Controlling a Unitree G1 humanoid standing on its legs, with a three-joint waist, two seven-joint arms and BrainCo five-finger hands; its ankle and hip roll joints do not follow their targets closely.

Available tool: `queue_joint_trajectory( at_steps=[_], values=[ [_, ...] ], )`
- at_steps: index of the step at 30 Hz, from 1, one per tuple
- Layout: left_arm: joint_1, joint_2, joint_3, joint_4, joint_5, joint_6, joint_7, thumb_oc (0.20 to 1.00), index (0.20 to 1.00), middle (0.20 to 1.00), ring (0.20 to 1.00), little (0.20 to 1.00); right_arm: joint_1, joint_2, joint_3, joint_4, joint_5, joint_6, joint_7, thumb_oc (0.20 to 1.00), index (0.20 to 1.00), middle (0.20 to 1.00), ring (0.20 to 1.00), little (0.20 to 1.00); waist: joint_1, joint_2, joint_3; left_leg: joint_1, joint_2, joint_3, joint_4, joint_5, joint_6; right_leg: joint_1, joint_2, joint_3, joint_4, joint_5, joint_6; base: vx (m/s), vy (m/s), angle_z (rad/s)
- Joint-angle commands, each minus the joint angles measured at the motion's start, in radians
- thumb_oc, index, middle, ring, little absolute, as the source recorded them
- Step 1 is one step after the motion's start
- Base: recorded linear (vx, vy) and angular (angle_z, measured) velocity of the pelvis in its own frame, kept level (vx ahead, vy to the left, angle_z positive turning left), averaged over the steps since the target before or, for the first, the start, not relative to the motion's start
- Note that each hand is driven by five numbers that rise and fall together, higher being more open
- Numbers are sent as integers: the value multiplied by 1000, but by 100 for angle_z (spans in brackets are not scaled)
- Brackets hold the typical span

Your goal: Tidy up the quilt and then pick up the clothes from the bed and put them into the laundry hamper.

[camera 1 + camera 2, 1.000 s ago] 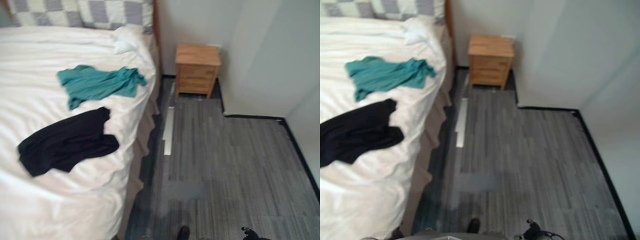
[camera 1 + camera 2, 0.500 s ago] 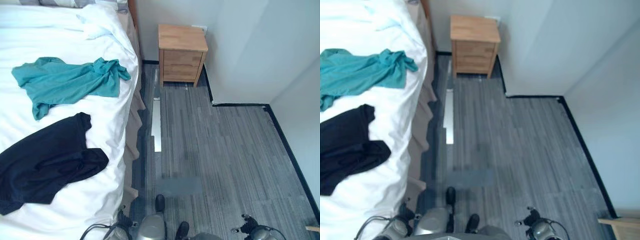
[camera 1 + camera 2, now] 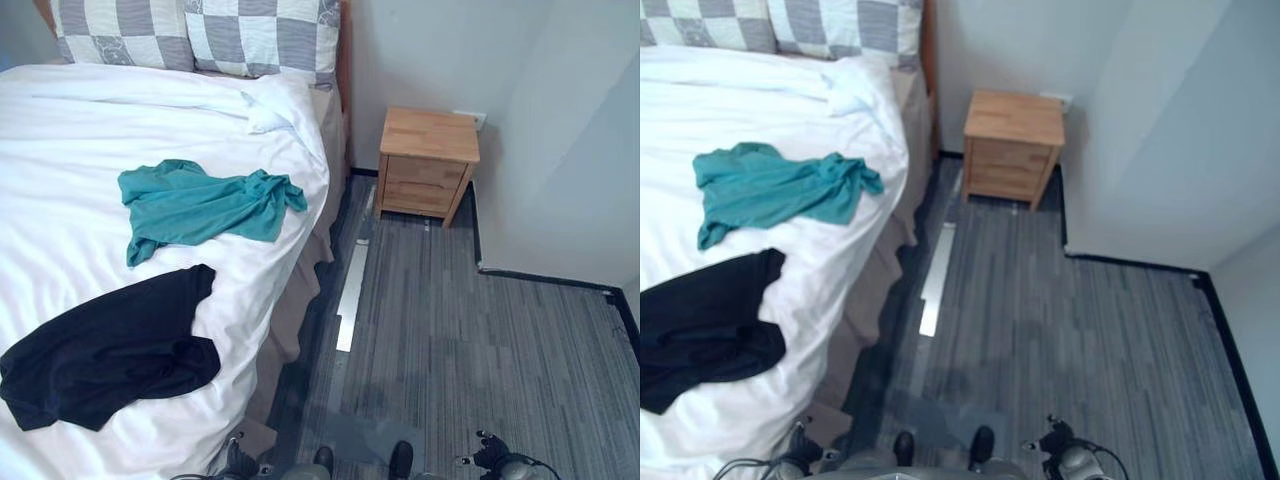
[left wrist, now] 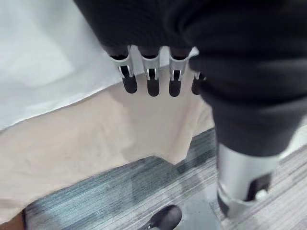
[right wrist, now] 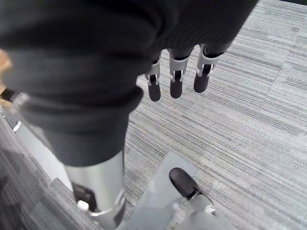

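Left hand (image 4: 153,72) empty beside quilt (image 4: 43,62)

My head cameras look steeply down, sharing the bed (image 3: 150,120) and nightstand (image 3: 1012,143). My left wrist camera faces the bed skirt (image 4: 96,139) closely; my right faces the floor (image 5: 249,96).

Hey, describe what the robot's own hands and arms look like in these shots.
Each hand, left hand and right hand, has silver fingers with dark rounded tips, set in a row. A dark ribbed cover wraps the back of the hand and wrist. The forearms are smooth silver-grey cylinders.
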Motion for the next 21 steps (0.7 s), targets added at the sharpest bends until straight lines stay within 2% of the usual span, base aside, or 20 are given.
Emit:
queue_joint_trajectory(
  at_steps=[1, 5, 6, 7, 8, 9, 10, 11, 12, 13, 14, 15, 17, 18, 19, 20, 21],
  values=[
    [-97, 23, -47, 90, 15, -2, -27, 1000, 1000, 1000, 1000, 1000, -31, -25, -26, 36, 42, 20, 13, 1000, 1000, 1000, 1000, 1000, -37, -2, 17, -10, 9, 190, -8, -51, -20, -36, -94, -130, 171, -210, 121, 219, -69, -9],
    [-87, 30, -52, 124, 46, 11, -32, 1000, 1000, 1000, 1000, 1000, -15, -16, -23, 35, 48, 13, 18, 1000, 1000, 1000, 1000, 1000, -40, -10, 8, -9, 26, 199, 40, -82, -39, -18, -78, -142, 138, -213, 103, 199, -91, -19],
    [-77, 33, -40, 132, 46, 9, -37, 1000, 1000, 1000, 1000, 1000, -8, -16, -21, 38, 51, 11, 24, 1000, 1000, 1000, 1000, 1000, -36, -21, 8, -24, 42, 211, 159, -129, -60, 3, -66, -156, 110, -220, 94, 295, -189, -11],
    [-71, 34, -36, 135, 46, 7, -38, 1000, 1000, 1000, 1000, 1000, -8, -16, -14, 39, 48, 9, 28, 1000, 1000, 1000, 1000, 1000, -30, -24, 12, -40, 62, 218, 248, -129, -78, 21, -54, -155, 99, -228, 81, 342, -308, 6],
    [-67, 43, -25, 118, 36, 7, -31, 1000, 1000, 1000, 1000, 1000, -18, -23, 8, 29, 41, 9, 28, 1000, 1000, 1000, 1000, 1000, 16, -35, 60, -159, 130, 183, 525, -31, -128, 65, -27, -144, 78, -252, 38, 194, -225, 3],
    [-68, 44, -25, 117, 36, 8, -32, 1000, 1000, 1000, 1000, 1000, -19, -23, 7, 29, 41, 9, 28, 1000, 1000, 1000, 1000, 1000, 15, -32, 60, -168, 137, 177, 540, -36, -132, 64, -20, -146, 77, -253, 35, 171, -240, -15],
    [-69, 46, -26, 110, 29, 7, -33, 1000, 1000, 1000, 1000, 1000, -27, -30, 12, 30, 39, 13, 27, 1000, 1000, 1000, 1000, 1000, 37, -41, 82, -217, 140, 153, 629, -10, -135, 81, -16, -144, 64, -257, 23, 120, -135, -48],
    [-76, 49, -29, 103, 21, 6, -30, 1000, 1000, 1000, 1000, 1000, -42, -35, 19, 32, 34, 15, 25, 1000, 1000, 1000, 1000, 1000, 52, -49, 100, -285, 126, 128, 689, -40, -124, 91, -8, -141, 44, -260, 18, 327, -69, -54],
    [-75, 47, -32, 90, 12, 3, -29, 1000, 1000, 1000, 1000, 1000, -55, -37, 36, 32, 21, 17, 28, 1000, 1000, 1000, 1000, 1000, 71, -52, 99, -346, 74, 124, 577, -84, -94, 106, -3, -123, 27, -273, 31, 274, 5, -28],
    [-75, 47, -32, 90, 12, 3, -29, 1000, 1000, 1000, 1000, 1000, -55, -37, 36, 32, 20, 17, 28, 1000, 1000, 1000, 1000, 1000, 71, -54, 98, -344, 72, 126, 573, -83, -93, 105, -5, -122, 27, -273, 32, 342, 110, 1],
    [-73, 45, -34, 83, 13, 2, -31, 1000, 1000, 1000, 1000, 1000, -60, -38, 44, 31, 12, 15, 29, 1000, 1000, 1000, 1000, 1000, 80, -52, 90, -334, 55, 136, 472, -80, -82, 110, -4, -117, 17, -281, 41, 432, 182, -2],
    [-72, 46, -42, 77, 31, 4, -35, 1000, 1000, 1000, 1000, 1000, -68, -42, 43, 24, 6, 10, 29, 1000, 1000, 1000, 1000, 1000, 87, -35, 71, -330, 64, 177, 218, -13, -76, 128, 15, -123, 6, -296, 62, 450, 179, -21],
    [-72, 48, -45, 77, 41, 7, -42, 1000, 1000, 1000, 1000, 1000, -77, -42, 49, 21, -1, 8, 27, 1000, 1000, 1000, 1000, 1000, 102, -44, 64, -320, 53, 181, 138, 17, -74, 144, 19, -111, 12, -320, 64, 486, 152, -16],
    [-69, 58, -48, 88, 51, 11, -54, 1000, 1000, 1000, 1000, 1000, -73, -31, 50, 31, -9, 7, 29, 1000, 1000, 1000, 1000, 1000, 104, -63, 57, -294, 28, 170, 111, 23, -45, 140, 36, -95, 80, -330, 63, 461, 126, -14],
    [-69, 59, -48, 88, 51, 11, -54, 1000, 1000, 1000, 1000, 1000, -73, -30, 50, 31, -9, 6, 29, 1000, 1000, 1000, 1000, 1000, 104, -65, 57, -293, 27, 170, 110, 23, -44, 139, 34, -95, 84, -332, 64, 460, 204, -27],
    [-79, 79, -50, 80, 48, 15, -50, 1000, 1000, 1000, 1000, 1000, -86, -17, 52, 33, -19, 9, 25, 1000, 1000, 1000, 1000, 1000, 109, -77, 77, -281, 16, 183, 132, 15, -7, 72, 23, -107, 279, -287, 116, 181, 135, -33],
    [-79, 79, -50, 80, 48, 15, -50, 1000, 1000, 1000, 1000, 1000, -86, -17, 52, 33, -19, 9, 25, 1000, 1000, 1000, 1000, 1000, 109, -77, 76, -282, 16, 184, 132, 15, -6, 69, 21, -106, 282, -289, 117, 308, 188, -55]
  ],
)
